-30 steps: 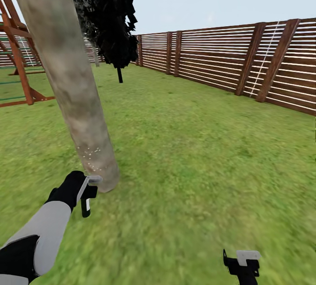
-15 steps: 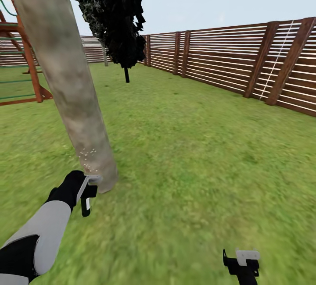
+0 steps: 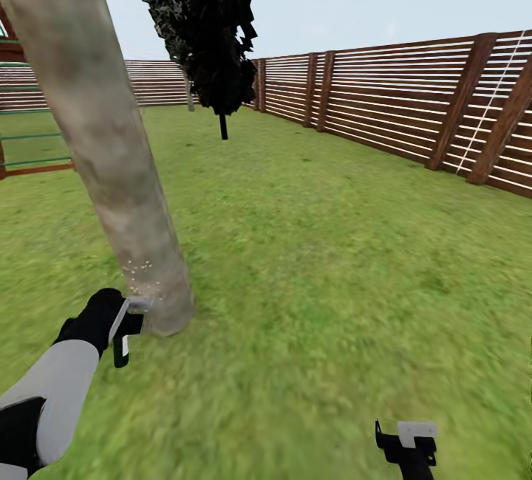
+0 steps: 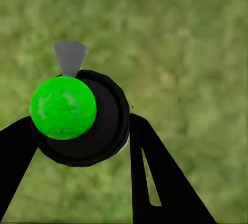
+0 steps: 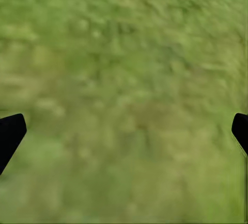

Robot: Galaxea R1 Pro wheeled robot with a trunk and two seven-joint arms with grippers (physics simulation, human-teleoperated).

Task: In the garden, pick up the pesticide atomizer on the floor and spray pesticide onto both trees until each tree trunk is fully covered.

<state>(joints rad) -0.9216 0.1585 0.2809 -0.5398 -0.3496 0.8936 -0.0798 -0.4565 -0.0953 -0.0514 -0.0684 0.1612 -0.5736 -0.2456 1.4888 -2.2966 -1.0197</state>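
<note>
The trunk runs off the head view's top edge, so its crown is out of sight. The swing frame is half hidden behind it and cut by the left edge. The atomizer hides the grass beneath it and part of one left finger. The right fingers are clipped to dark tips.

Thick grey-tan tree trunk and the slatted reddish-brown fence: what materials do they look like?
Thick grey-tan tree trunk: smooth matte bark, judging by its mottled grey-tan blotches; tiny white specks dot it near the base. Slatted reddish-brown fence: apparently stained wood, with horizontal boards and thicker darker posts, no visible gloss.
</note>
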